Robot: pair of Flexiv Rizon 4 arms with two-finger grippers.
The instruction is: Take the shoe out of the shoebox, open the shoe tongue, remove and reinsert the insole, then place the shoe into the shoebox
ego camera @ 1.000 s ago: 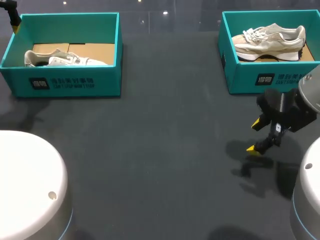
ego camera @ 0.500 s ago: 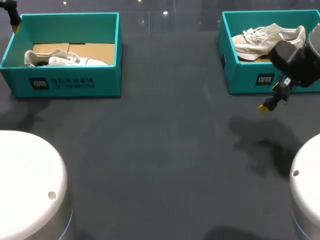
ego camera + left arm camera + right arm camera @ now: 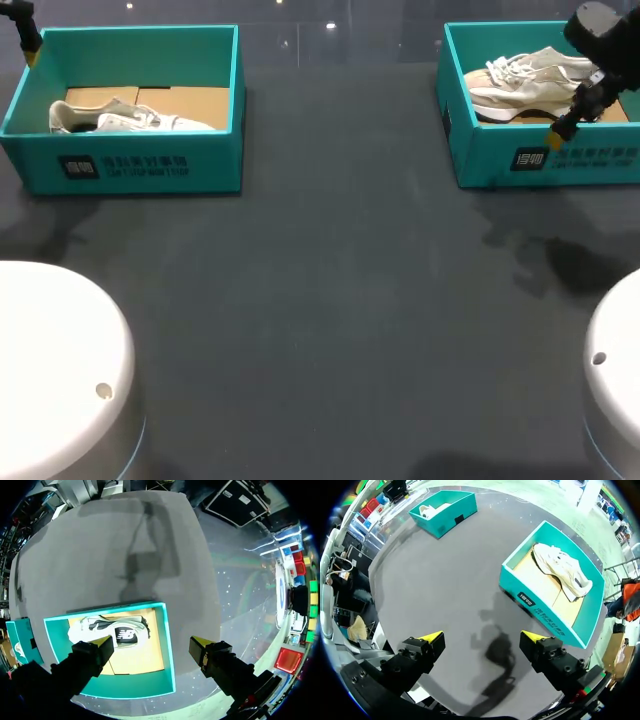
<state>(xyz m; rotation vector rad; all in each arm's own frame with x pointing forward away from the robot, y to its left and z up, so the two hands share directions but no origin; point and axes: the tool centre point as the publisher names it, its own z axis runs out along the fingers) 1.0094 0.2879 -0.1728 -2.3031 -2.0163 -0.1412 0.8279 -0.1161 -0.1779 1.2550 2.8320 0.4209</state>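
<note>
- Worktop (image 3: 320, 300): dark, flat surface.
- Right gripper (image 3: 484, 637): fingers apart, empty, raised in front of teal right shoebox (image 3: 480, 150) at far-right corner.
- Beige sneaker (image 3: 540, 75): lying inside right shoebox.
- Left shoebox (image 3: 140, 165), teal, far-left corner: second sneaker (image 3: 130, 120) inside.
- Left gripper (image 3: 150, 642): fingers apart, empty, above Left shoebox's outer wall.

The right shoebox (image 3: 480, 150) is teal, its shoe (image 3: 520, 85) cream, the table (image 3: 330, 280) dark grey.
</note>
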